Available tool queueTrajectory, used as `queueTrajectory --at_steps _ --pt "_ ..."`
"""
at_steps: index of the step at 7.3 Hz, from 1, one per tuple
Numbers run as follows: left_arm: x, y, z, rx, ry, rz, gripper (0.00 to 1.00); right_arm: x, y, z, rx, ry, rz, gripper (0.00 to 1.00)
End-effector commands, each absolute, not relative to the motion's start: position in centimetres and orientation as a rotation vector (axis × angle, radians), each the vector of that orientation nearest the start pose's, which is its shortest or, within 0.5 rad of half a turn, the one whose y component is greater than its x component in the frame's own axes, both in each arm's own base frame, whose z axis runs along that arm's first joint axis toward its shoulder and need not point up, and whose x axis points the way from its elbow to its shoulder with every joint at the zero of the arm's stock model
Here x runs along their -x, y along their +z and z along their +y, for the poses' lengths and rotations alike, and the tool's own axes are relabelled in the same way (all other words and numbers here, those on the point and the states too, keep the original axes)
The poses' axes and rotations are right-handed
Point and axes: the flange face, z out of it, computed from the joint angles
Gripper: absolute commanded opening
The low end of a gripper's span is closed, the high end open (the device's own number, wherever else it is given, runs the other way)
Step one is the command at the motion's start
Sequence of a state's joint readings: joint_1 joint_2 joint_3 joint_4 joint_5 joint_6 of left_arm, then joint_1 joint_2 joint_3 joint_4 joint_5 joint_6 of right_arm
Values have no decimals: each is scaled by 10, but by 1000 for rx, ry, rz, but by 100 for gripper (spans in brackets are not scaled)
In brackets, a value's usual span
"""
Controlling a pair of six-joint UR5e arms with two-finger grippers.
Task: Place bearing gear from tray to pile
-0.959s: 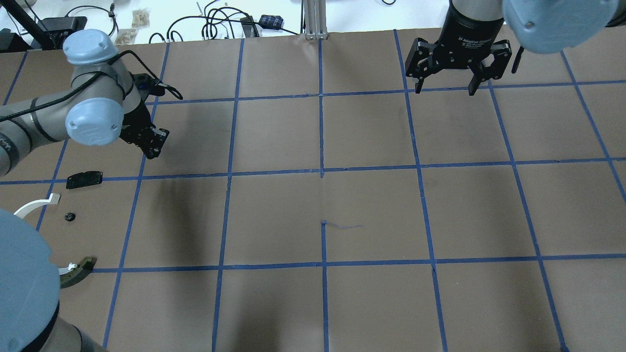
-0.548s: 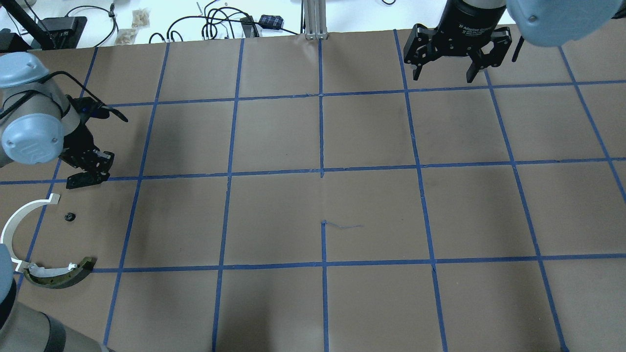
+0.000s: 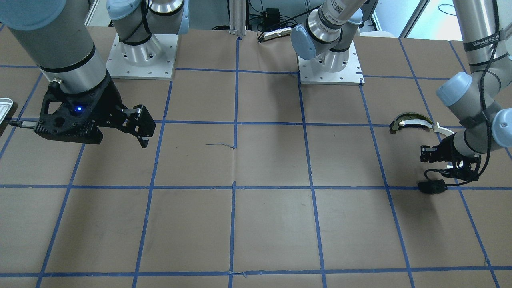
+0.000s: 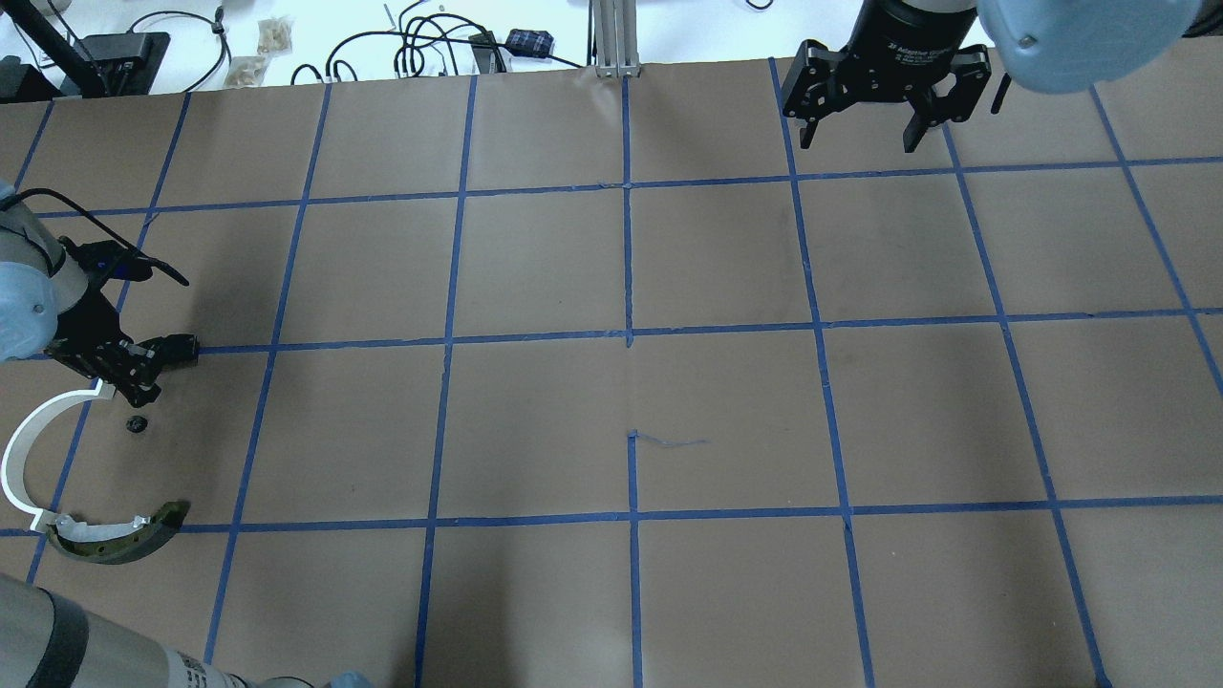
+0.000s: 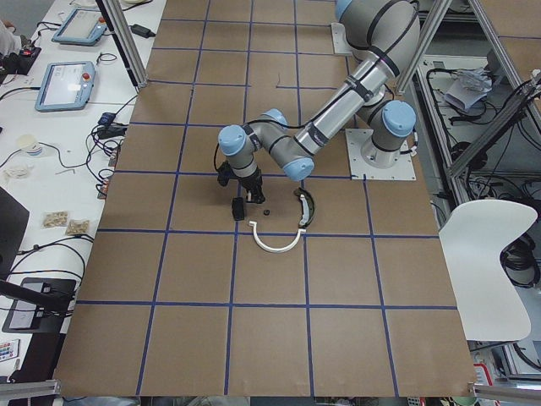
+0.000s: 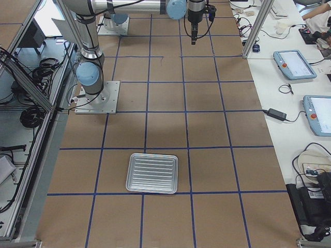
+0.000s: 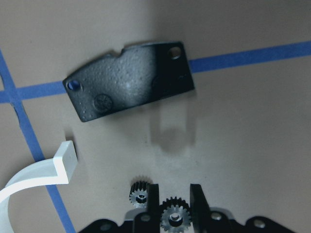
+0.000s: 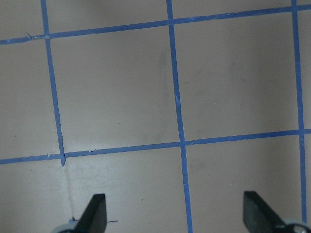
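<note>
My left gripper (image 7: 175, 194) is shut on a small dark bearing gear (image 7: 174, 217). It hangs low over the pile (image 4: 134, 375), between the flat black plate (image 7: 129, 80) and the end of the white arc strip (image 7: 58, 165). A second small gear (image 7: 138, 194) lies on the paper beside the fingers; it also shows in the overhead view (image 4: 137, 423). The dark curved piece (image 4: 119, 540) lies nearer the robot. The ribbed silver tray (image 6: 152, 173) sits bare at the table's other end. My right gripper (image 4: 865, 129) is open and empty, high near the far edge.
The table is brown paper with a blue tape grid (image 4: 628, 330). Cables and small boxes (image 4: 430, 43) lie beyond the far edge. The two arm bases (image 3: 140, 56) stand on the robot's side. The tray's corner shows at the front view's left edge (image 3: 5, 106).
My left gripper has moved left and toward the robot, from beyond the black plate to low between the plate and the white arc. The right gripper has drifted slightly toward the far edge.
</note>
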State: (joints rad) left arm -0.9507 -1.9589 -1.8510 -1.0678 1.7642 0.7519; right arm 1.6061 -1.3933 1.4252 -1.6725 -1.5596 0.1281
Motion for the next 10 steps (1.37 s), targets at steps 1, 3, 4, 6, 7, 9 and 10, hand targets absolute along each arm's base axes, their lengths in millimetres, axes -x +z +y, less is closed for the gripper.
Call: queueTrajectory --at_steps 1,3,4,6,7,9,10 --pt "-232 193 -512 -225 406 3072 0 -151 476 -565 -154 -106 3134 100" --pt "-232 186 -513 -234 419 3077 30 -133 401 -563 -191 72 3184 100" --pt "-230 187 -516 -223 404 3083 71 -117 407 -572 -257 -58 3220 100" --pt "-230 189 -517 -235 412 3069 100 -152 418 -547 -193 124 3057 100" --pt "-229 190 -517 -238 411 3066 100 -145 496 -522 -199 -14 3059 100" --pt "-228 192 -517 -240 413 3066 100 -127 577 -496 -225 2 3185 100" --pt "-227 192 -516 -238 417 3068 100 -128 565 -506 -217 27 3175 100"
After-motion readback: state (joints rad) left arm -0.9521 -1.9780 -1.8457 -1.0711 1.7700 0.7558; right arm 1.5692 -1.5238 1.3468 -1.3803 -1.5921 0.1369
